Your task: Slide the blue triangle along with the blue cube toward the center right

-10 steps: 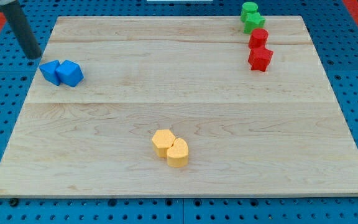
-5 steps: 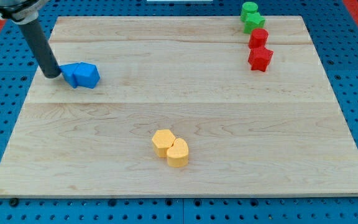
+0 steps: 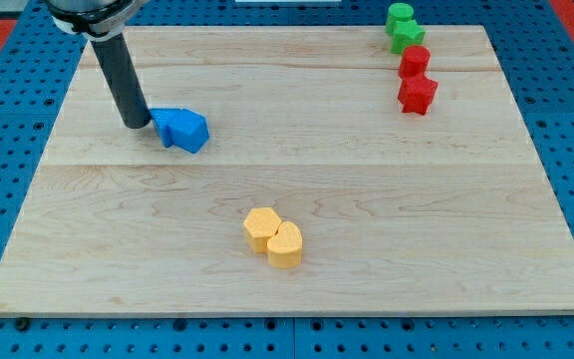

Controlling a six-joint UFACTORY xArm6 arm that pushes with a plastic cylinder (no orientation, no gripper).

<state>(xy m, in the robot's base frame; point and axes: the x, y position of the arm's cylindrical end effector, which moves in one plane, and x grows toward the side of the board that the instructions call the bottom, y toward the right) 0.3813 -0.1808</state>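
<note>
Two blue blocks lie pressed together at the board's upper left. The left one (image 3: 167,125) looks like the blue triangle and the right one (image 3: 193,131) like the blue cube, though the shapes are hard to tell apart. My tip (image 3: 137,124) rests on the board right against the left side of the left blue block. The dark rod rises from it toward the view's top left.
Two yellow blocks (image 3: 274,236) sit together below the board's centre. Two green blocks (image 3: 403,27) and two red blocks (image 3: 416,78) form a column at the top right. The wooden board (image 3: 367,199) lies on a blue pegboard.
My tip moved to the blue pair's left side and has pushed both blocks to the right and slightly down. The other blocks have not moved.
</note>
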